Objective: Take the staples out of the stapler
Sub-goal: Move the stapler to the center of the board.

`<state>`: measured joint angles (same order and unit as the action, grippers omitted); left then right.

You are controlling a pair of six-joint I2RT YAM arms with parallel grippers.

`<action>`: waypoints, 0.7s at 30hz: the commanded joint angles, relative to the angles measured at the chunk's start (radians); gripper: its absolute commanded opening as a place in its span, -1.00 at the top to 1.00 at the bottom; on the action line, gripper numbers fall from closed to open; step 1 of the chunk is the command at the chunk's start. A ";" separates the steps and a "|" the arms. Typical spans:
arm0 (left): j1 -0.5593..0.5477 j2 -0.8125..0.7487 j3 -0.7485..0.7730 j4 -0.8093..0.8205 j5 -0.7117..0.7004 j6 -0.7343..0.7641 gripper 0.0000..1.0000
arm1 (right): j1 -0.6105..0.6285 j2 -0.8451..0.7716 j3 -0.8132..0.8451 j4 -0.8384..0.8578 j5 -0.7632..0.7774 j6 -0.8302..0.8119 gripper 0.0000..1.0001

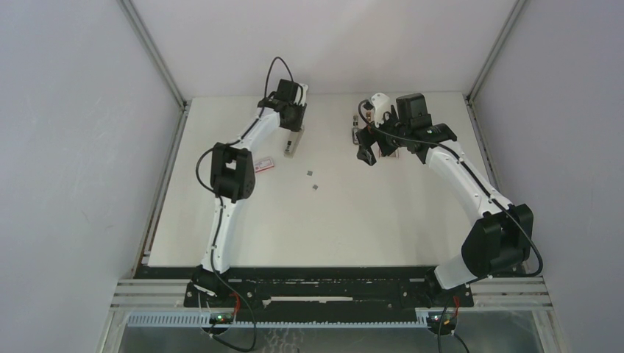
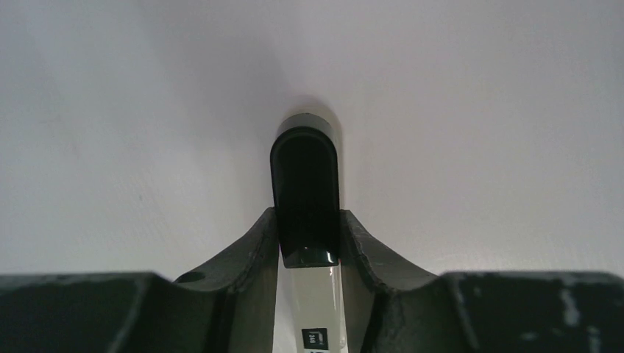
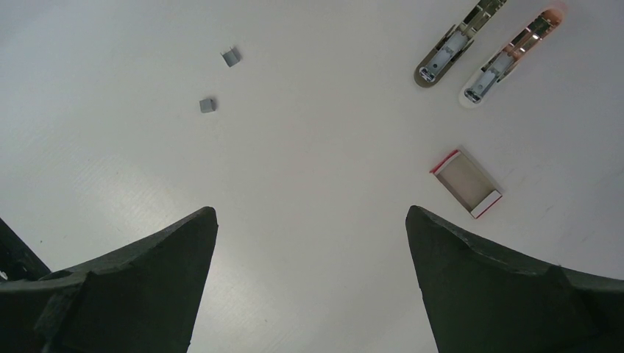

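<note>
While the left gripper point(image 2: 307, 215) is clamped on the black-topped stapler point(image 2: 305, 173), a finger pressed against each of its long sides, the right gripper point(image 3: 311, 217) hangs over the table point(image 1: 368, 228) with its fingers spread wide and nothing between them. The held stapler sits toward the far edge, left of centre; its black cap sticks out past the fingertips and its pale body runs back between them. Whether it rests on the surface or is raised cannot be told.

The staples point(image 3: 231, 56) lie as two short grey pieces on the bare table around the middle, a little apart from each other, nearer and to the right of the held stapler, and touched by neither arm.

Far and right of centre, by the right gripper, a grey-edged stapler point(image 3: 447, 53) and a pink-edged stapler point(image 3: 506, 65) lie opened side by side, with a small open box point(image 3: 466, 184) near them. A pink-and-white box point(image 1: 263, 165) lies left of the held stapler.
</note>
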<state>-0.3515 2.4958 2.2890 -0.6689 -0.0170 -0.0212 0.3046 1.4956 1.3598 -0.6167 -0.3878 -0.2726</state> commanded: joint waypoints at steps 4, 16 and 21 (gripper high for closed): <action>-0.027 -0.023 0.035 -0.005 -0.021 0.003 0.47 | 0.005 -0.046 -0.001 0.040 -0.025 0.015 -1.00; -0.069 -0.181 -0.189 0.031 0.152 0.132 0.50 | 0.004 -0.056 -0.005 0.041 -0.033 0.012 -1.00; -0.092 -0.242 -0.314 0.032 0.250 0.215 0.53 | 0.002 -0.064 -0.008 0.044 -0.041 0.013 -1.00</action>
<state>-0.4133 2.3611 2.0659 -0.6327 0.1047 0.0994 0.3046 1.4803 1.3487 -0.6136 -0.4042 -0.2726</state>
